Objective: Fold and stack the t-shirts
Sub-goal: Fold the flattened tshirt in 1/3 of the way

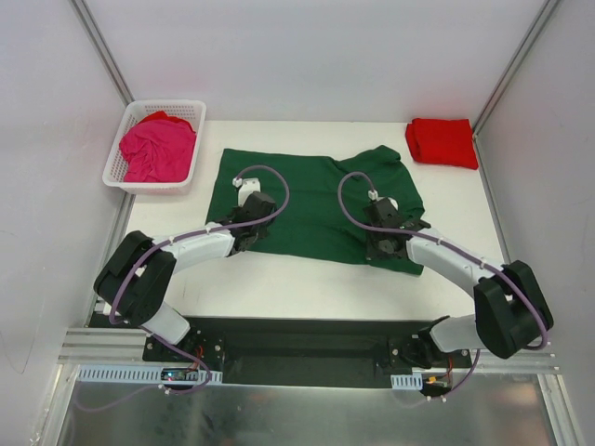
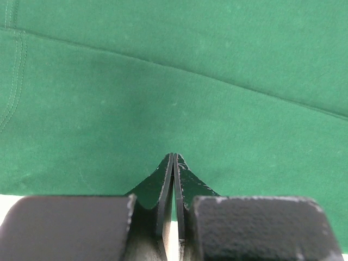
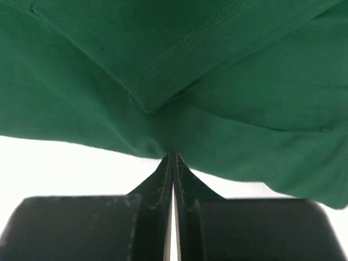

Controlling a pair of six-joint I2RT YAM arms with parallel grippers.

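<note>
The dark green t-shirt [image 1: 311, 200] lies spread out in the middle of the table. My left gripper [image 1: 251, 223] is shut, its tips [image 2: 174, 155] resting on the flat green cloth [image 2: 174, 81] just inside the near edge; no pinched fold shows there. My right gripper [image 1: 383, 243] is shut on the near right edge of the green shirt [image 3: 179, 81]. Creases run to its tips [image 3: 172, 155], with bare table on both sides. The bright red t-shirt [image 1: 442, 141] lies folded at the back right. The magenta t-shirt [image 1: 158, 153] is bunched in the basket.
The white lattice basket [image 1: 186, 110] stands at the back left corner of the table. White walls and metal posts close in the back and both sides. A strip of white table [image 1: 297, 288] runs between the shirt and the arm bases.
</note>
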